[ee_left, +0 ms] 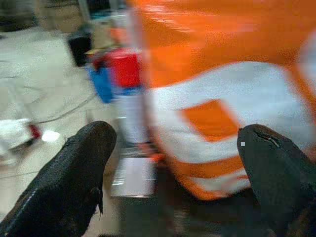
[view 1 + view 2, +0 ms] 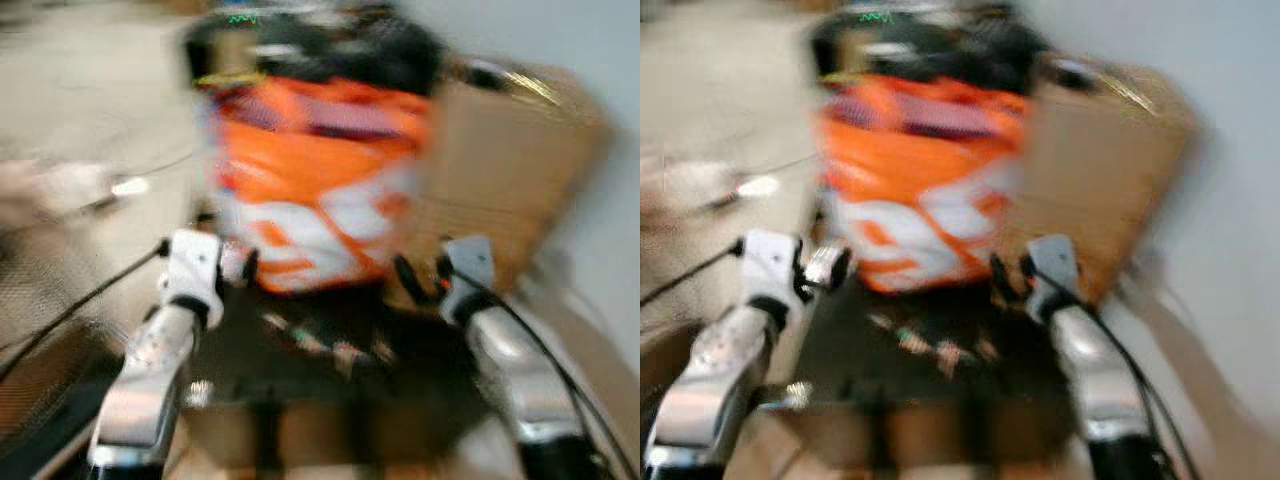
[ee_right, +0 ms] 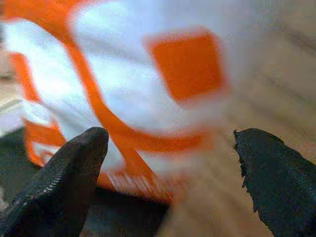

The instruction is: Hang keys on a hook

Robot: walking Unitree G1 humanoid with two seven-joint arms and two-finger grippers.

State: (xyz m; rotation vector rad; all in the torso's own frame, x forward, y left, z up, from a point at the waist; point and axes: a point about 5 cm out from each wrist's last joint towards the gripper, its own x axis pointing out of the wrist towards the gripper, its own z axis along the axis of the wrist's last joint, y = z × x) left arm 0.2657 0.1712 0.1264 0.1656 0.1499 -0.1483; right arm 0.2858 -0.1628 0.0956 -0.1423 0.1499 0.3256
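Both pincers are raised ahead of the robot with their black fingers spread wide and nothing between them, the left pincer and the right pincer each facing an orange-and-white bag. Beside the bag stands a brown cardboard box, with a dark surface below. Heavy blur hides any keys or hook, so I cannot tell where they are.
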